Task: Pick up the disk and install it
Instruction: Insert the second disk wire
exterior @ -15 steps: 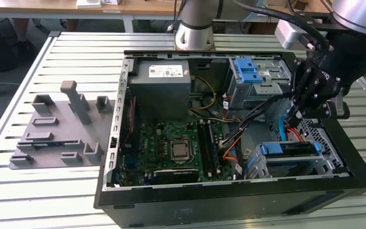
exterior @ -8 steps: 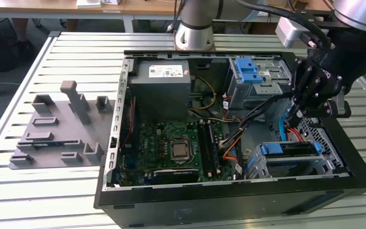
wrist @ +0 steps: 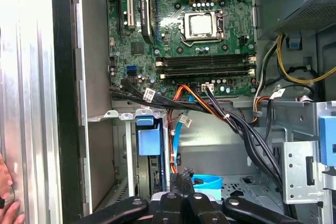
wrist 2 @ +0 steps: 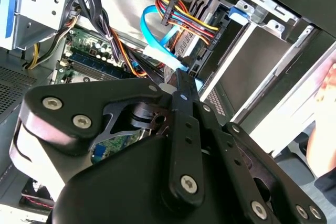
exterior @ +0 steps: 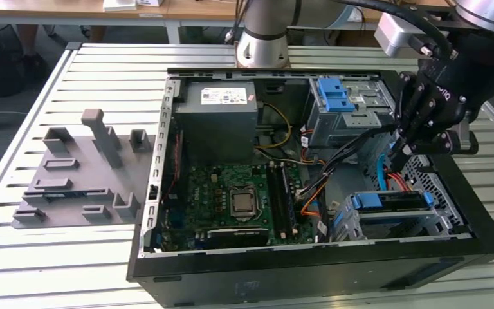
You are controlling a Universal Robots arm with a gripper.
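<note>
Gripper hangs at right of exterior view, inside open computer case, above disk seated in lower-right bay. Jaws' state: shut.

Open computer case, green motherboard, grey power supply, grey fixture

One open computer case on the slatted table, one green motherboard inside it, one grey power-supply box at upper centre. Two blue-fronted drive bays: one at upper right, one at lower right. One grey fixture block at left. One gripper at right.
</note>
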